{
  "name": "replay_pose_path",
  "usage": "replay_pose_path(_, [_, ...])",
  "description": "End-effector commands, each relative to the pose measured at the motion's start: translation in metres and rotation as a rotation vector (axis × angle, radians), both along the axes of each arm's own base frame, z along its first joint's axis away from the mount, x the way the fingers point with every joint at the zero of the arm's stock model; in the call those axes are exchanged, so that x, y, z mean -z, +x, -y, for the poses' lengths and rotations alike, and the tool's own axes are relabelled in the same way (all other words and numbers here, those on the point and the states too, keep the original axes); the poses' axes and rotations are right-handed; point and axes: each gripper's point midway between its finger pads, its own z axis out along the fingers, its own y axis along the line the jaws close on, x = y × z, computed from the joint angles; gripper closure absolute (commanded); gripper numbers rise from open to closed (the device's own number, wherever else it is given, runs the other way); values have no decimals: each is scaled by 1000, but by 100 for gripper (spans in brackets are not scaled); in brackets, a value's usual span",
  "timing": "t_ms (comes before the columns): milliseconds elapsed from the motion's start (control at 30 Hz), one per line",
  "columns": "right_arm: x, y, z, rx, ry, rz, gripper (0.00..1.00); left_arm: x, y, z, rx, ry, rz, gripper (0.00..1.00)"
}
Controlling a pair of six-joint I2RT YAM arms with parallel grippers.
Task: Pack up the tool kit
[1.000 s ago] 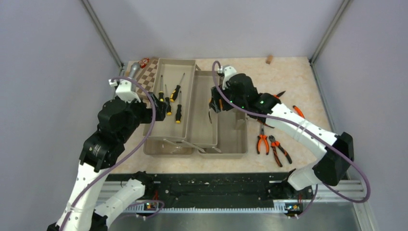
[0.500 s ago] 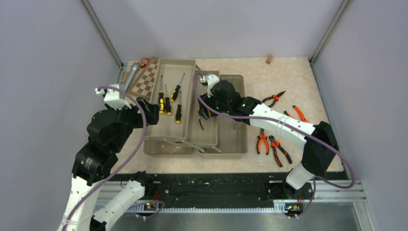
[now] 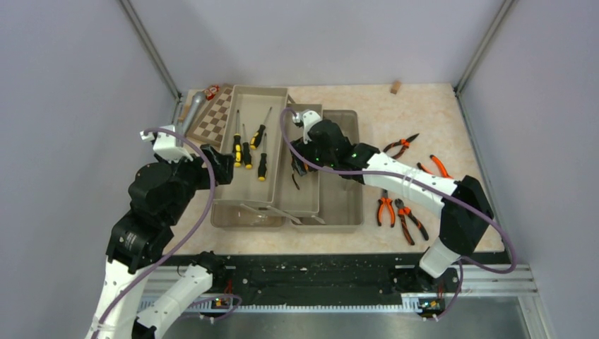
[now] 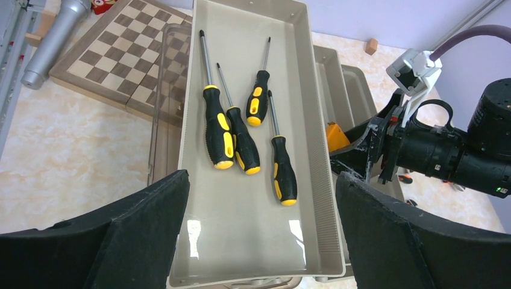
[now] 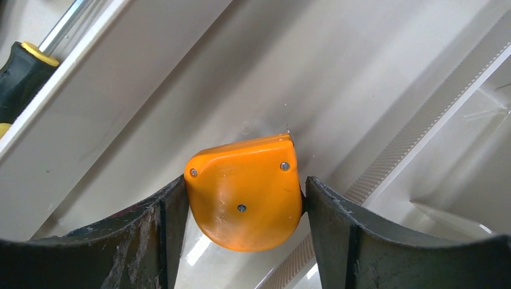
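The toolbox stands open with its beige trays fanned out. The left tray (image 3: 277,106) (image 4: 313,120) holds several yellow-black screwdrivers (image 3: 248,147) (image 4: 241,135). My right gripper (image 3: 299,167) (image 5: 244,188) is opening around the orange tape measure (image 5: 246,192) (image 4: 336,137), low in the middle tray (image 3: 305,201) (image 5: 181,108). I cannot tell whether it touches the tray floor. My left gripper (image 3: 226,167) (image 4: 260,180) is open and empty over the near end of the left tray. Orange-handled pliers (image 3: 385,210) lie on the table to the right.
More pliers (image 3: 410,221) (image 3: 400,146) (image 3: 436,165) lie right of the right tray (image 3: 345,212). The chessboard (image 3: 212,116) (image 4: 114,60) and silver microphone (image 3: 193,106) (image 4: 57,33) sit back left. A small wooden block (image 3: 395,87) is at the far edge.
My right gripper has lowered the tape measure into the middle tray. My left arm has drawn back only a little to the left and near side.
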Motion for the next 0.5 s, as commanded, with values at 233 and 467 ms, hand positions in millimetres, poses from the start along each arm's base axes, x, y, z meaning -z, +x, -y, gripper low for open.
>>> replay_pose_path(233, [-51, 0, 8, 29, 71, 101, 25, -7, 6, 2, -1, -6, 35, 4])
replay_pose_path(467, [-75, 1, 34, 117, 49, 143, 21, -7, 6, 1, -2, -4, 39, 4])
